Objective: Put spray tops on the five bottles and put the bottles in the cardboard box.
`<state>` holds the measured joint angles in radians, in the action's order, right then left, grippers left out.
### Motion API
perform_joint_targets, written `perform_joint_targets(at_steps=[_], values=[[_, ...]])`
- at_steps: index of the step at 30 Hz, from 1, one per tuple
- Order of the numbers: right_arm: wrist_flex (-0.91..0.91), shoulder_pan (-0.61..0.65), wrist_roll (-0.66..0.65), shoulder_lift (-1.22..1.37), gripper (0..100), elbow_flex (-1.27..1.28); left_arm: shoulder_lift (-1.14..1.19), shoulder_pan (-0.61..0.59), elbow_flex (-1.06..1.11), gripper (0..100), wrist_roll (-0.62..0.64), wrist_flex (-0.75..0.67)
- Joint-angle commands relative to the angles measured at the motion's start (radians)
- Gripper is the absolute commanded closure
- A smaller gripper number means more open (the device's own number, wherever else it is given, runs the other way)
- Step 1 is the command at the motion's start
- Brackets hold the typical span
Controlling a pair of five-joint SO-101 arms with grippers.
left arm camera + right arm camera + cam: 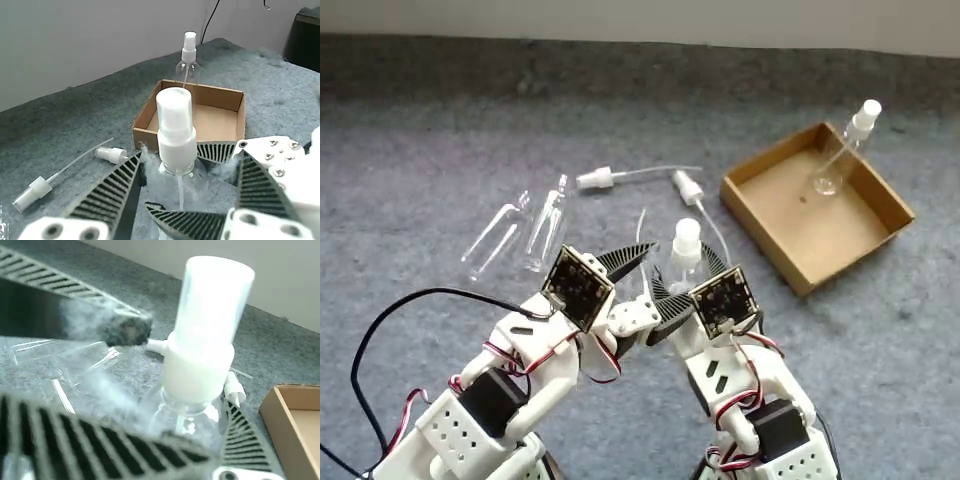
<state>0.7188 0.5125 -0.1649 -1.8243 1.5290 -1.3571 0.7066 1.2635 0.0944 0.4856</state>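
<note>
A clear bottle (684,262) with a white spray top (686,238) stands upright between the two arms at the table's middle. My right gripper (687,283) is shut on the bottle's body (187,422), one ribbed finger on each side. My left gripper (638,280) is open just beside it, and the bottle (176,135) rises beyond its spread fingers (107,195). Two bare bottles (500,236) (548,230) lie at the left. Two loose spray tops (595,180) (688,187) lie behind. A capped bottle (845,150) leans in the cardboard box (880,195).
The box stands at the right on grey carpet (420,140), a hand's width from the held bottle. A black cable (380,330) loops at the left by the left arm's base. The loose tops' long dip tubes (660,170) stretch across the carpet behind the grippers.
</note>
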Motion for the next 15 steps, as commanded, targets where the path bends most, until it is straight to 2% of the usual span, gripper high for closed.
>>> perform_joint_targets(at_steps=[1, 6, 10, 12, 15], values=[[-0.001, -0.018, 0.002, -0.013, 83.2, -0.038, -0.012, 0.001, -0.021, 72, -0.012, 0.005], [-0.004, -0.119, 0.002, -0.013, 83.2, -0.039, -0.012, -0.059, -0.021, 72, -0.012, 0.006], [-0.005, -0.173, 0.002, -0.013, 83.2, -0.042, -0.012, -0.062, -0.025, 73, -0.011, 0.035], [-0.005, -0.205, 0.002, -0.013, 83.2, -0.045, -0.015, -0.061, -0.059, 80, -0.012, 0.084], [-0.005, -0.255, 0.002, -0.01, 83.2, -0.047, -0.059, -0.067, -0.122, 96, -0.014, 0.166]])
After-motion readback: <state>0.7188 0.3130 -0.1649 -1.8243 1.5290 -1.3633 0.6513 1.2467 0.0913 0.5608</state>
